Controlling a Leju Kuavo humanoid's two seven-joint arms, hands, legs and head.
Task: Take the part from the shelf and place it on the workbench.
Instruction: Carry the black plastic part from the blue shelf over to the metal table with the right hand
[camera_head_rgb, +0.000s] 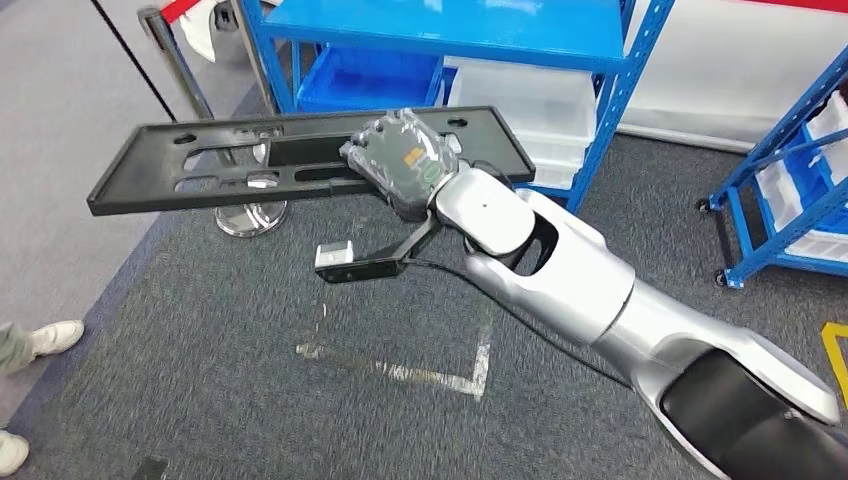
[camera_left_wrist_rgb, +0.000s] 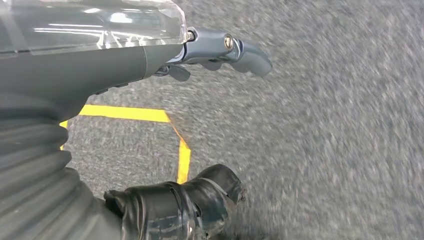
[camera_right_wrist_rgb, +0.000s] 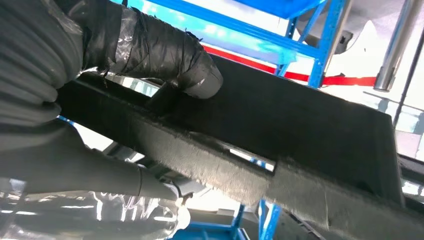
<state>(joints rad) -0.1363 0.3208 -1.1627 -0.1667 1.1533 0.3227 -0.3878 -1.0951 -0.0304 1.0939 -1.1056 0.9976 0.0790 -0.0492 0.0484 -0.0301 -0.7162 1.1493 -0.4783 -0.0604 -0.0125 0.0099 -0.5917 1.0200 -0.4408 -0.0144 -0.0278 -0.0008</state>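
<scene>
The part (camera_head_rgb: 200, 165) is a long, flat black panel with several slots. It hangs level in the air in front of the blue shelf (camera_head_rgb: 450, 25). My right hand (camera_head_rgb: 400, 160) grips it near its right end, the silver arm reaching up from the lower right. In the right wrist view the taped thumb (camera_right_wrist_rgb: 165, 55) presses on the panel's (camera_right_wrist_rgb: 300, 125) dark face, with the other fingers under its rough edge. My left hand (camera_left_wrist_rgb: 100, 65) hangs over grey carpet, fingers apart and nothing in it.
A blue bin (camera_head_rgb: 365, 75) and white bins (camera_head_rgb: 530, 100) sit low in the shelf. A second blue rack (camera_head_rgb: 790, 190) stands at the right. A stanchion base (camera_head_rgb: 250, 215) is under the part. A person's shoes (camera_head_rgb: 45, 338) show at the left edge. Yellow floor tape (camera_left_wrist_rgb: 182, 155) lies below my left hand.
</scene>
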